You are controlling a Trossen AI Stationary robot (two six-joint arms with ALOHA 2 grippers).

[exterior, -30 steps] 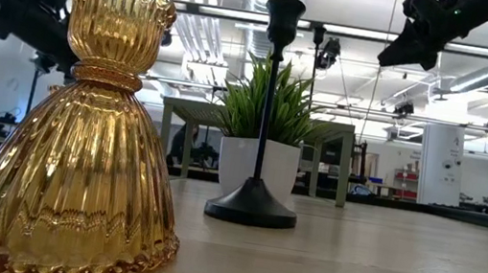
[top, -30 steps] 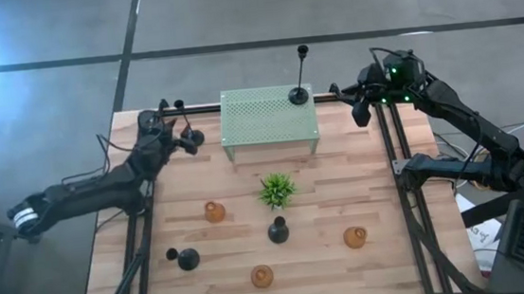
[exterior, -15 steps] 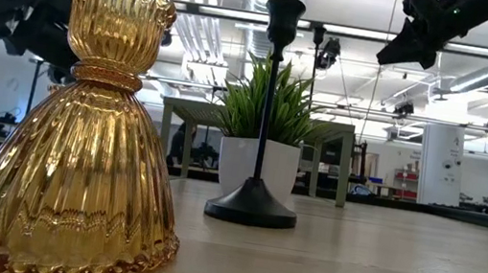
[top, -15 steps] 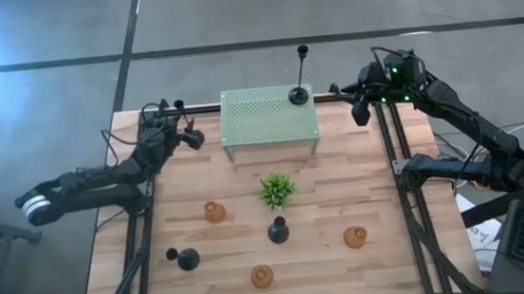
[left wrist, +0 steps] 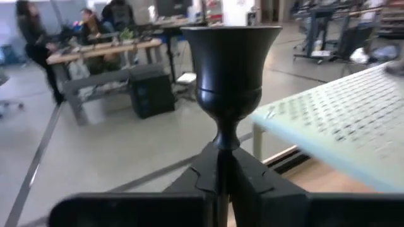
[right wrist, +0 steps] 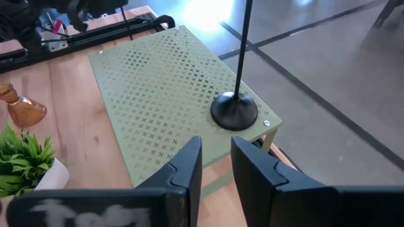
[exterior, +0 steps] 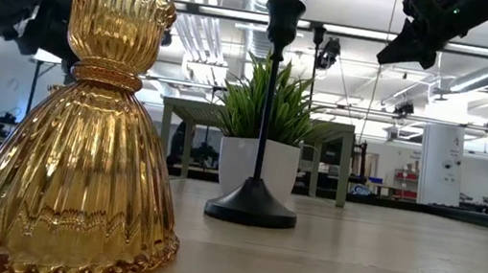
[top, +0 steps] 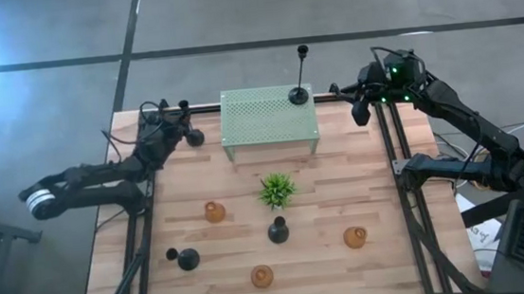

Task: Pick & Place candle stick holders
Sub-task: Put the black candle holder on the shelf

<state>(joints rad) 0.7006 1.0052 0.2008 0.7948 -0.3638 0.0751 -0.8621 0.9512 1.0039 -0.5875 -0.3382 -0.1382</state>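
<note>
We note the left gripper [left wrist: 222, 183] at the table's far left corner, fingers pressed onto the thin stem of a tall black holder [left wrist: 228, 75], beside the green perforated stand [top: 269, 120]. The right gripper [right wrist: 214, 165] hovers by the stand's right end, fingers slightly parted, empty, near the second tall holder [top: 300, 91] standing there. Risk as we judge it: a thin stem pinched high could pivot and swing the heavy base, clipping the stand's edge.
</note>
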